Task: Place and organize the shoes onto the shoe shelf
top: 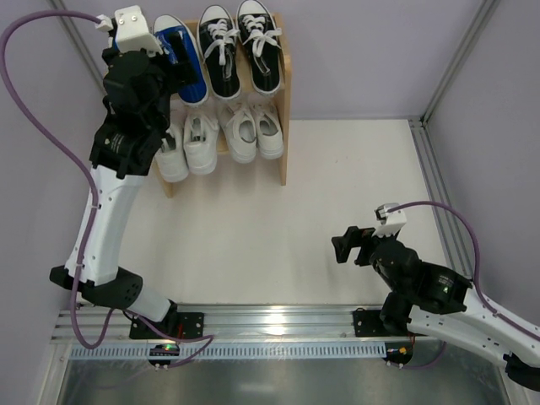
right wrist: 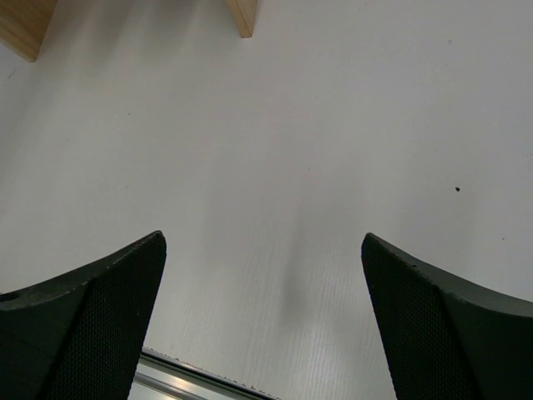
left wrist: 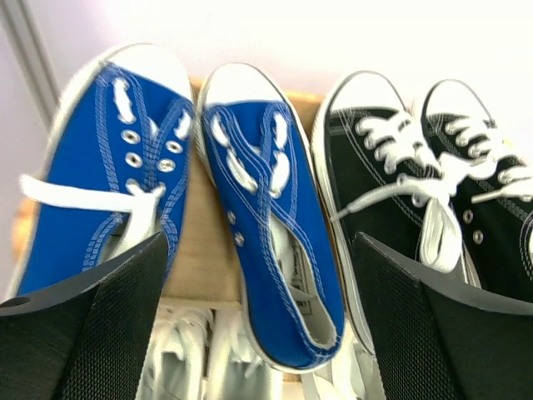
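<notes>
The shoe shelf (top: pixel 283 126) stands at the back of the table. Its top tier holds a blue pair (left wrist: pixel 108 167) (left wrist: pixel 266 217) on the left and a black pair (top: pixel 218 51) (top: pixel 259 46) on the right. Several white shoes (top: pixel 239 133) fill the lower tier. My left gripper (top: pixel 173 52) hovers over the blue pair. It is open (left wrist: pixel 260 242), with nothing between its fingers. My right gripper (top: pixel 346 245) hangs open over bare table (right wrist: pixel 262 242), holding nothing.
The shelf's wooden feet (right wrist: pixel 241 17) show at the top of the right wrist view. A metal rail (top: pixel 278 321) runs along the near edge by the arm bases. An upright frame post (top: pixel 456 59) stands at the back right corner.
</notes>
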Motion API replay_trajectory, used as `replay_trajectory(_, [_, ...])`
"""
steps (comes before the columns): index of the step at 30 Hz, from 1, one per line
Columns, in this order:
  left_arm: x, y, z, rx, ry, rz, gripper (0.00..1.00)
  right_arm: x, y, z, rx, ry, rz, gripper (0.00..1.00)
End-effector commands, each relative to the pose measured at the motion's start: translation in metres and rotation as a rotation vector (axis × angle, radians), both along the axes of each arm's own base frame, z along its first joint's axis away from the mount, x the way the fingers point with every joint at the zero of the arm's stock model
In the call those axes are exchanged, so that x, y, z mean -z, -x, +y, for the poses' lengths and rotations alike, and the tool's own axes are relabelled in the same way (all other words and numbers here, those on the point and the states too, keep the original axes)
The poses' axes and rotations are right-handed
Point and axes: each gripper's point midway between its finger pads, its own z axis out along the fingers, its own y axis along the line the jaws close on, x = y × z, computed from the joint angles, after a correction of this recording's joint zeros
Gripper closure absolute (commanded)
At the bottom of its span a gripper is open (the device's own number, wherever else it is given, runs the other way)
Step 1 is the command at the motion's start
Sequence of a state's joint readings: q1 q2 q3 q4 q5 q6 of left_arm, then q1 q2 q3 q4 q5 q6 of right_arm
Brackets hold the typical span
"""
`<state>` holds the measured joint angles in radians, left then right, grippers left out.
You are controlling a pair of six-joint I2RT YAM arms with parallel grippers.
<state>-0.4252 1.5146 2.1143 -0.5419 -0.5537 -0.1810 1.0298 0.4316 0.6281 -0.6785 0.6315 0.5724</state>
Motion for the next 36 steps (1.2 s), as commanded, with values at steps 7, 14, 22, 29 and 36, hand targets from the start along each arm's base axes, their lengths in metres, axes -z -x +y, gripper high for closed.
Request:
replay_trajectory(7, [-0.045, 0.043, 0.043, -0.122, -0.043, -0.102, 0.09, -0.008, -0.005, 0.009, -0.017, -0.007, -0.022, 0.00])
replay_trajectory(14, [-0.037, 0.048, 0.044, -0.113, -0.045, -0.084, 0.08, -0.004, -0.004, 0.010, -0.021, -0.007, -0.019, 0.00])
replay_trajectory(22, [-0.006, 0.059, 0.059, -0.174, -0.134, 0.090, 0.14, -0.001, -0.004, 0.012, -0.026, -0.012, -0.013, 0.00])
replay_trajectory(29, [0.014, 0.080, 0.068, -0.166, -0.215, 0.175, 0.19, 0.002, -0.006, 0.017, -0.039, 0.002, -0.008, 0.00])
replay_trajectory(36, [0.030, 0.079, 0.060, -0.140, -0.321, 0.237, 0.19, 0.002, -0.007, 0.026, -0.059, 0.009, 0.002, 0.00])
